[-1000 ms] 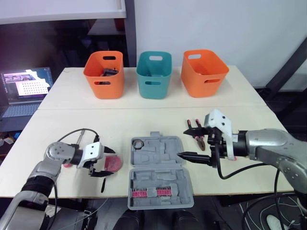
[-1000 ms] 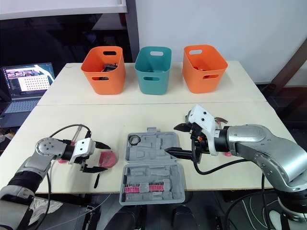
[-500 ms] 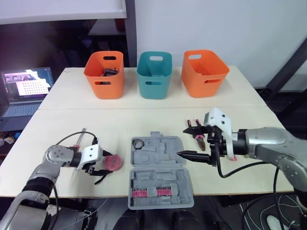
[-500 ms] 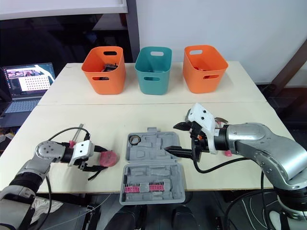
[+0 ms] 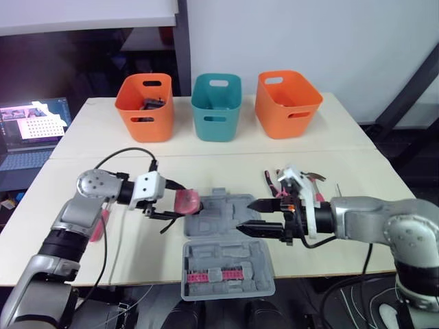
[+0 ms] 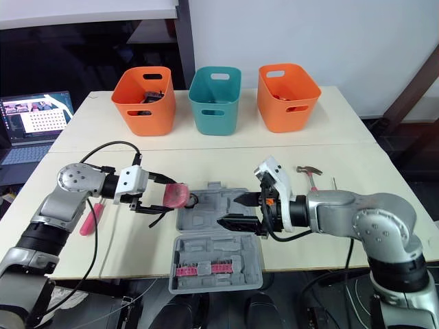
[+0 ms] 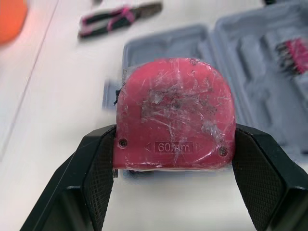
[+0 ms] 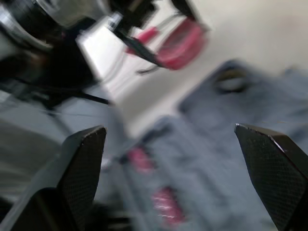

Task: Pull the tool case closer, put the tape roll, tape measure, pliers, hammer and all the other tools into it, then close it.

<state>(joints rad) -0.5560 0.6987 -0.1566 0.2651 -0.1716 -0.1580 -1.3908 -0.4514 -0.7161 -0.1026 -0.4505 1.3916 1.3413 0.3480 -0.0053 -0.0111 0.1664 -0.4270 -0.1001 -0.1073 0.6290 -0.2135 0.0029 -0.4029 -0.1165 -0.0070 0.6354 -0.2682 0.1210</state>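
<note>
The grey tool case (image 5: 236, 269) lies open at the table's front middle, a strip of pink bits (image 5: 214, 277) in its near half. My left gripper (image 5: 175, 203) is shut on the red tape measure (image 5: 187, 201), held just above the case's far left corner; its black pads (image 7: 101, 168) press both sides of the tape measure (image 7: 175, 125). My right gripper (image 5: 255, 216) stands open well above the case's right side, nothing between its fingers. Pink-handled pliers (image 5: 271, 182) and a hammer (image 6: 309, 171) lie on the table behind it.
Two orange baskets (image 5: 144, 106) (image 5: 288, 103) and a teal basket (image 5: 216, 106) line the table's far side. A pink-handled tool (image 6: 88, 221) lies at the left near my left arm. A laptop (image 5: 31, 133) sits off the table to the left.
My left gripper has lifted the tape measure off the table and carried it right to the case's corner. The right gripper has shifted left and lower over the case.
</note>
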